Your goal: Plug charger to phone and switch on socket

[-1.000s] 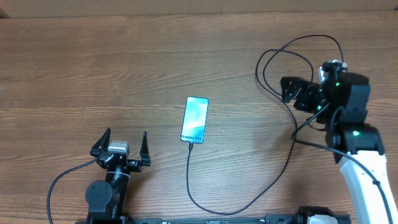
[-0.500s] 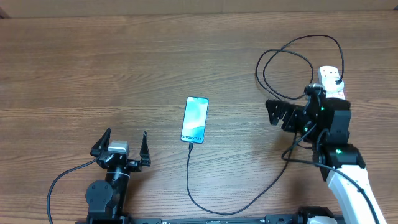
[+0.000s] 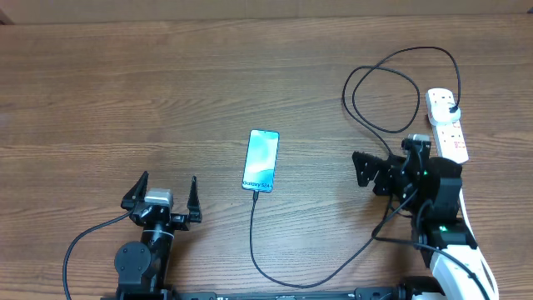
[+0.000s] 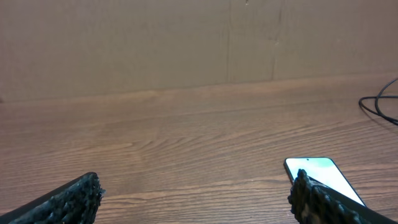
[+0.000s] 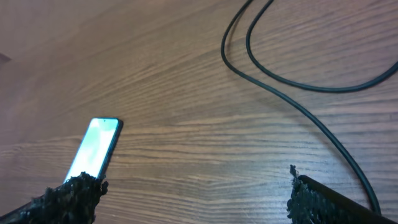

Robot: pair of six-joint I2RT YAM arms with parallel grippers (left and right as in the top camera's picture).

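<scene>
The phone (image 3: 261,159) lies mid-table, its cyan screen lit, with the charger cable (image 3: 333,271) joined at its near end. The thin black cable loops right and back to a white plug in the socket (image 3: 445,125), a white power strip at the far right. My right gripper (image 3: 364,169) is open and empty, left of the socket and right of the phone. Its wrist view shows the phone (image 5: 94,147) and the cable (image 5: 292,99). My left gripper (image 3: 163,193) is open and empty at the near left; its view shows the phone (image 4: 323,177) at the lower right.
The wooden table (image 3: 125,92) ends at a pale back wall (image 4: 124,43). A black cable (image 3: 87,237) runs from the left gripper to the near edge.
My right arm has pulled back from over the socket, moving toward the near edge and left. The socket is now uncovered. The left arm and phone have not moved.
</scene>
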